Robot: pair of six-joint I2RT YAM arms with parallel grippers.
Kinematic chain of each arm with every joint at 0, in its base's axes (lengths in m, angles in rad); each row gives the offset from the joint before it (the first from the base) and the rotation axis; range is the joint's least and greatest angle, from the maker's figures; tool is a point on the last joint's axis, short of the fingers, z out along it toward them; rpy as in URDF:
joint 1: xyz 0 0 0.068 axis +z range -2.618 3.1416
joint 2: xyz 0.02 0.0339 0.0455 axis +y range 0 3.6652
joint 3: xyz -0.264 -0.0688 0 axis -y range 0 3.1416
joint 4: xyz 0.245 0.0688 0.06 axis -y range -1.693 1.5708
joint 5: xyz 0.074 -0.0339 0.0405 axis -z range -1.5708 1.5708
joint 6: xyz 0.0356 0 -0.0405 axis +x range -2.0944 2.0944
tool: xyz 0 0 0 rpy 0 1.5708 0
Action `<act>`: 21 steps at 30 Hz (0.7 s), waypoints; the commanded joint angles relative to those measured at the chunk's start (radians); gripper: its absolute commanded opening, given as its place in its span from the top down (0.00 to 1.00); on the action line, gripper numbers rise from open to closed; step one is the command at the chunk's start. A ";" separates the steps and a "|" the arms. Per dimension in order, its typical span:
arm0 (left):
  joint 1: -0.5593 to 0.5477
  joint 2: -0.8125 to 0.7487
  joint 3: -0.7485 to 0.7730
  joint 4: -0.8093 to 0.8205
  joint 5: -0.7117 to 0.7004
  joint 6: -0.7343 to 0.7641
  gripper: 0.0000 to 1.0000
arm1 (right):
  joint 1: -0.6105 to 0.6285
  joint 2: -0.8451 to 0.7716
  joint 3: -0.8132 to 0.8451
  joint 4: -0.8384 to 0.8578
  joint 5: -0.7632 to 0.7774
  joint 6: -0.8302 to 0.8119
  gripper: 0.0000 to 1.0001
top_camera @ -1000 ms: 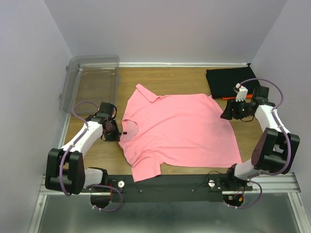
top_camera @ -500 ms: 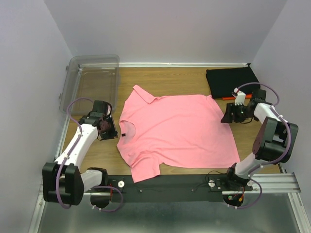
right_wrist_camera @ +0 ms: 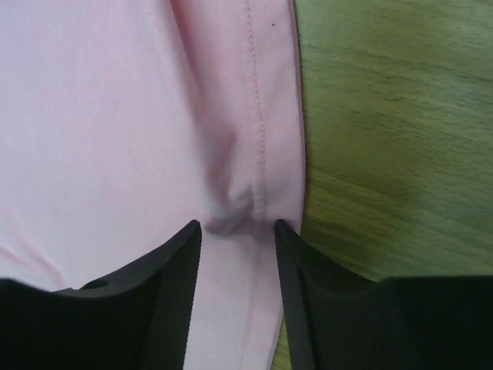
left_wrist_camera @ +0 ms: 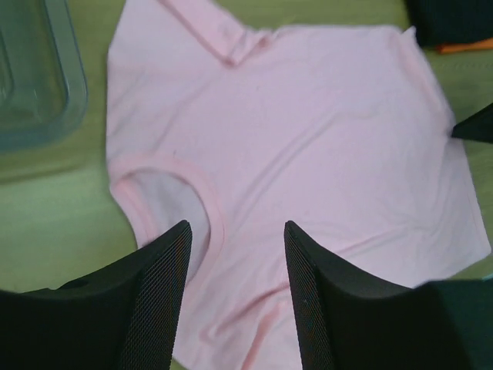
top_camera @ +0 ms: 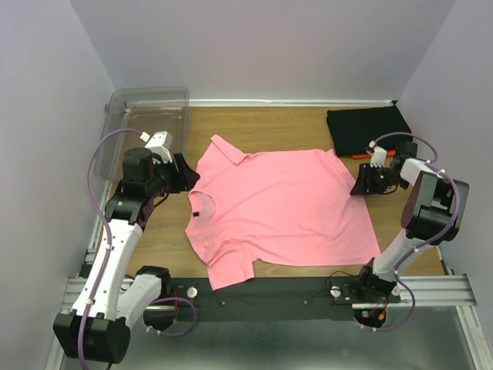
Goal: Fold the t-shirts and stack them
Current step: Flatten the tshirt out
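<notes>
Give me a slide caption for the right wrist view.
Right hand straddling a pucker at the pink t-shirt's stitched edge, wooden table beside it.

Bin (top_camera: 150, 123) blocks far-left corner; black shirt (top_camera: 368, 127) far right, bare tabletop (top_camera: 277, 127) between

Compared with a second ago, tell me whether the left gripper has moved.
Yes. The left gripper has shifted up the top view, closer to the clear bin, and now sits beside the collar of the pink shirt.

Wood table (top_camera: 293, 123) w/ pink t-shirt (top_camera: 285, 208) spread flat mid, black folded shirt (top_camera: 366, 127) far-R, clear bin (top_camera: 150, 127) far-L.
</notes>
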 commanded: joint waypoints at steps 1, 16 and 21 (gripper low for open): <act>0.005 -0.015 0.050 0.153 0.035 0.094 0.40 | -0.009 0.051 -0.008 0.016 0.088 -0.007 0.51; 0.001 0.064 -0.118 0.371 0.205 0.062 0.40 | -0.010 -0.043 -0.103 -0.070 0.400 -0.145 0.72; -0.009 0.102 -0.081 0.377 0.208 0.079 0.40 | -0.012 -0.092 -0.138 -0.134 0.433 -0.205 0.72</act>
